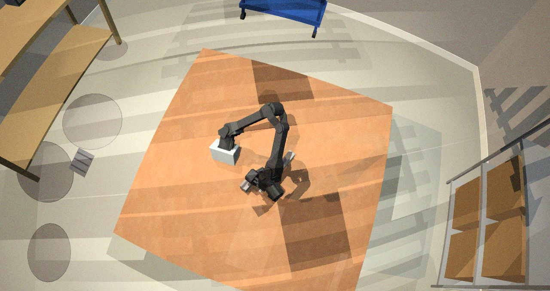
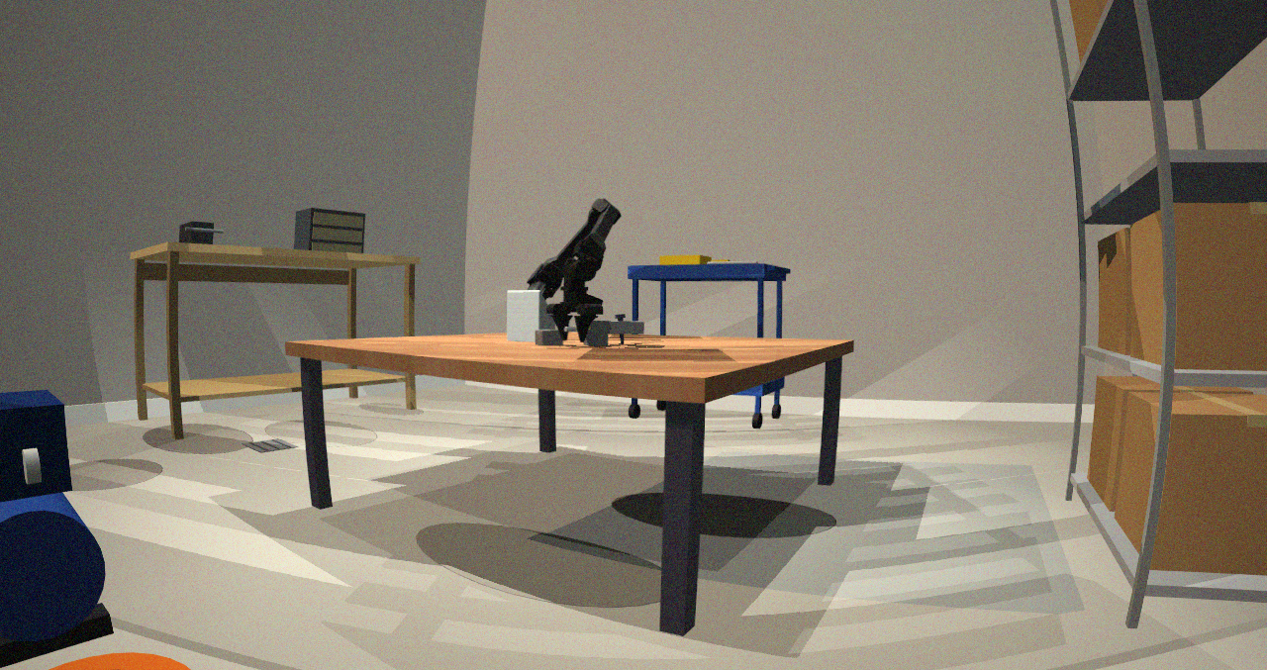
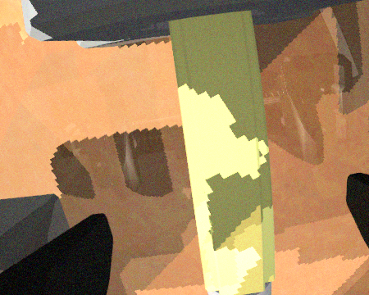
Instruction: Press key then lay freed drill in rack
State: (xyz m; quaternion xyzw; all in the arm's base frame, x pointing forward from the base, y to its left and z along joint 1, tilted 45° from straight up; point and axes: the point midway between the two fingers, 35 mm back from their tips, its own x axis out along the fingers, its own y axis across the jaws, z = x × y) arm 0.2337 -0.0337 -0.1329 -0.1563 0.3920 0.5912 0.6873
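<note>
The drill shows in the wrist view as a yellow-green bar (image 3: 221, 61) with a grey end at the bottom edge. Its upper end meets a dark grey block (image 3: 131, 22). My gripper (image 3: 231, 210) (image 2: 573, 338) is open low over the table, one black finger on each side of the bar, with gaps on both sides. A grey fixture (image 2: 598, 335) (image 1: 291, 155) stands beside the fingers; a small dark knob (image 2: 620, 316), which looks like the key, stands up from it. A small grey block (image 2: 547, 337) (image 1: 245, 185) stands on the other side. I cannot tell which part is the rack.
The arm's white base (image 1: 223, 155) (image 2: 524, 315) stands on the wooden table (image 1: 172, 173) (image 2: 496, 372). A grey angular part (image 3: 29, 221) shows by the left finger. Away from the table are a blue cart (image 1: 282, 4) (image 2: 709, 271), a workbench and shelves with cartons.
</note>
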